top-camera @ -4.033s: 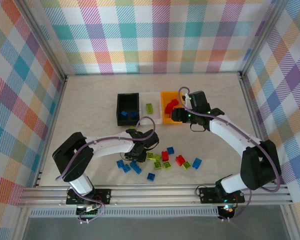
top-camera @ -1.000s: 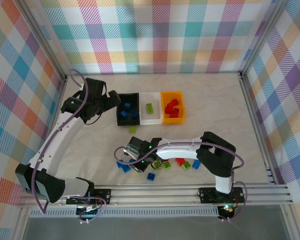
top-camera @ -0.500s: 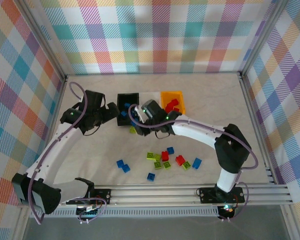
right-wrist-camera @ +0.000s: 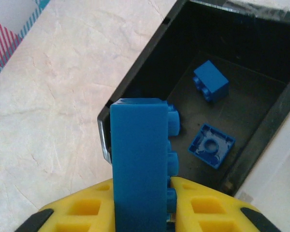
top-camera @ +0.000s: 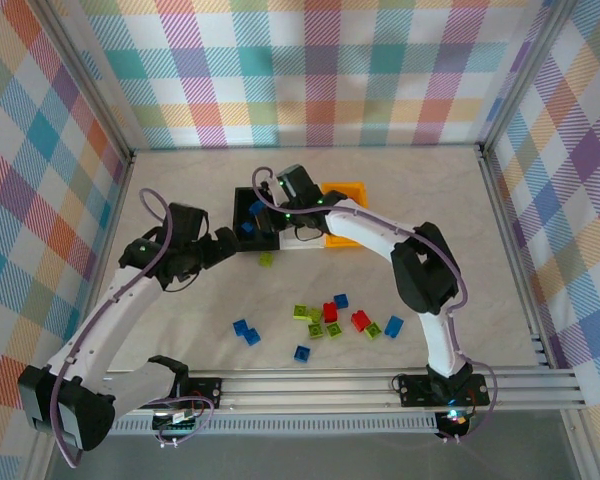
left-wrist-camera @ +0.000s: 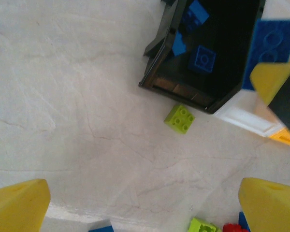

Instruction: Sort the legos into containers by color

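My right gripper point(right-wrist-camera: 144, 205) is shut on a long blue brick point(right-wrist-camera: 139, 154), held upright above the black bin point(right-wrist-camera: 150, 67). Three blue bricks point(right-wrist-camera: 211, 79) point(right-wrist-camera: 211, 145) lie inside that bin. From above, the right gripper point(top-camera: 265, 212) hovers over the black bin point(top-camera: 239, 208), and the arm covers most of the white bin point(top-camera: 305, 243). The orange bin point(top-camera: 348, 188) sits to its right. My left gripper point(left-wrist-camera: 145, 208) is open and holds nothing, just left of the black bin point(left-wrist-camera: 208, 53). A lime brick point(left-wrist-camera: 180, 118) lies on the table near the bin's corner.
Loose bricks lie on the near table: blue ones point(top-camera: 246, 331) point(top-camera: 302, 352), a mixed cluster of lime point(top-camera: 301, 312), red point(top-camera: 361, 320) and blue point(top-camera: 393, 326). Checkered walls enclose the table on three sides. An aluminium rail point(top-camera: 310, 385) runs along the near edge.
My right arm swung from the loose pile up to the black bin, carrying the long blue brick. My left gripper drew back from the bin, down and to the left.
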`<state>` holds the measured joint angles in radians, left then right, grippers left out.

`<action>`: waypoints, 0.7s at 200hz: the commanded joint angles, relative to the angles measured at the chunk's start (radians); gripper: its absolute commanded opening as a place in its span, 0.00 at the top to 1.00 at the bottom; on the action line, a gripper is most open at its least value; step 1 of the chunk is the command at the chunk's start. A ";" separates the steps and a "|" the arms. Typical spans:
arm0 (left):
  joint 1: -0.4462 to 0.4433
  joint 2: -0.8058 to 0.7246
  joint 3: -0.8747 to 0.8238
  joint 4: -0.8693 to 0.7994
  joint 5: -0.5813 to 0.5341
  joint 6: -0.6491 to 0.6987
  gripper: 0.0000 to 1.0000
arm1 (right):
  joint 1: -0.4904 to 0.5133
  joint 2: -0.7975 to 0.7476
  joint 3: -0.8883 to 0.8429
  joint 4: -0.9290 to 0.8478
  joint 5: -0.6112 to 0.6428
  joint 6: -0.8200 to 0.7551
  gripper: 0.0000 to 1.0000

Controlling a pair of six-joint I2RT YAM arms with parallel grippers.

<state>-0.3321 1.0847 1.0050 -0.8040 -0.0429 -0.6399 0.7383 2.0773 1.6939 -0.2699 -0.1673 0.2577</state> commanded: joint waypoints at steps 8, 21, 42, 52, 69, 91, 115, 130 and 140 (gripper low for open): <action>-0.040 -0.010 -0.040 0.015 0.024 -0.012 0.00 | -0.023 -0.009 0.035 0.025 -0.060 0.038 0.62; -0.072 -0.006 -0.046 0.008 0.012 -0.012 0.00 | -0.029 -0.026 0.021 0.034 -0.064 0.043 0.58; -0.134 0.008 -0.046 -0.021 -0.023 -0.014 0.00 | -0.036 -0.048 0.003 0.041 -0.061 0.042 0.52; -0.157 0.011 -0.046 -0.039 -0.033 -0.014 0.00 | -0.040 -0.049 -0.001 0.035 -0.060 0.043 0.52; -0.190 0.001 -0.047 -0.072 -0.044 -0.013 0.00 | -0.040 -0.069 -0.027 0.037 -0.061 0.044 0.51; -0.265 -0.007 -0.059 -0.125 -0.074 -0.019 0.00 | -0.041 -0.123 -0.101 0.047 -0.059 0.051 0.51; -0.364 0.015 -0.102 -0.148 -0.068 -0.061 0.08 | -0.040 -0.212 -0.221 0.063 -0.053 0.062 0.49; -0.420 0.028 -0.143 -0.141 -0.046 -0.093 0.14 | -0.040 -0.279 -0.314 0.080 -0.044 0.069 0.48; -0.454 0.040 -0.164 -0.135 -0.036 -0.110 0.18 | -0.040 -0.326 -0.368 0.090 -0.039 0.072 0.48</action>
<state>-0.7193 1.0985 0.8963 -0.8928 -0.0933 -0.6949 0.6994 1.8606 1.4216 -0.2222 -0.2028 0.3111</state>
